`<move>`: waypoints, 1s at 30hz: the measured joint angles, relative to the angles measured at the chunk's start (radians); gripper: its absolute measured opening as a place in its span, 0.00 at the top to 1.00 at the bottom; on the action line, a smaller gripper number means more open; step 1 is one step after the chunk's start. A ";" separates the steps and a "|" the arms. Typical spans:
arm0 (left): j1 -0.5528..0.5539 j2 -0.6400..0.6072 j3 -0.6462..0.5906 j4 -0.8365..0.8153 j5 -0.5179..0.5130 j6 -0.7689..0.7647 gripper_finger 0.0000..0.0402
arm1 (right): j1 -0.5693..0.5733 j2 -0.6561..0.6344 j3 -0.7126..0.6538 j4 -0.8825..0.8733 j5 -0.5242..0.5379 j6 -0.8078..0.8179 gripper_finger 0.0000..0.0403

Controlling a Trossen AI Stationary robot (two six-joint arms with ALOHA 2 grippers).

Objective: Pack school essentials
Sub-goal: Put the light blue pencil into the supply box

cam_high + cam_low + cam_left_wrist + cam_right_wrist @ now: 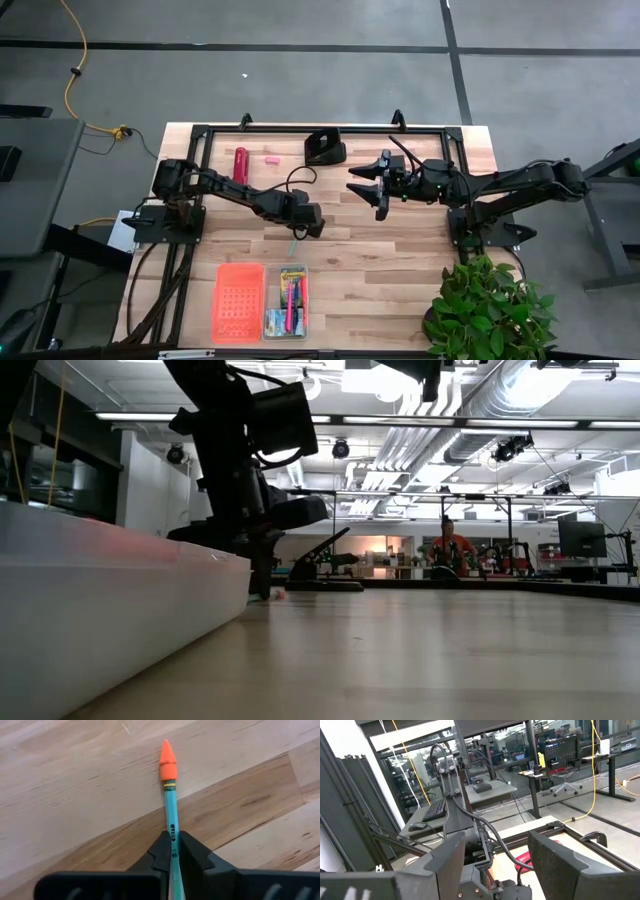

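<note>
A teal pencil (170,805) with an orange cap (168,757) lies on the wooden table (400,260), left of the middle. My left gripper (303,228) points steeply down and is shut on it. A clear pencil case (287,301) near the front edge holds a yellow-green crayon box and pens. A tiny pink eraser (268,157) lies at the far left. My right gripper (383,190) hangs open and level above the table's middle, its fingers (447,865) holding nothing. My left gripper pinches the pencil's shaft (172,836) between its two fingers, well back from the orange-capped end. The fingers come from above, slanting steeply down, and lie across the pencil. The capped end reaches out past the fingertips, low over the wood; whether it touches the table I cannot tell.
An orange-red perforated lid (239,301) lies left of the case. A red bar (240,163) and a black block (325,148) sit at the far edge. A potted plant (490,310) fills the near right corner. Bare wood lies between the case and the plant.
</note>
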 joint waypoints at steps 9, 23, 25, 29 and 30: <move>0.002 0.001 -0.001 0.005 0.001 0.029 0.97 | 0.000 0.000 0.000 0.000 0.000 0.000 0.48; 0.070 -0.130 -0.003 0.006 0.014 0.241 1.00 | 0.000 0.000 0.000 0.000 -0.001 0.000 0.48; 0.081 -0.168 -0.003 0.004 0.008 0.293 1.00 | 0.000 0.000 0.000 0.000 -0.003 0.000 0.48; 0.088 -0.262 -0.003 -0.003 -0.008 0.392 1.00 | 0.000 0.000 0.000 0.000 -0.003 0.000 0.48; 0.088 -0.289 -0.002 -0.002 -0.023 0.415 1.00 | 0.000 0.000 0.000 0.000 -0.003 0.000 0.48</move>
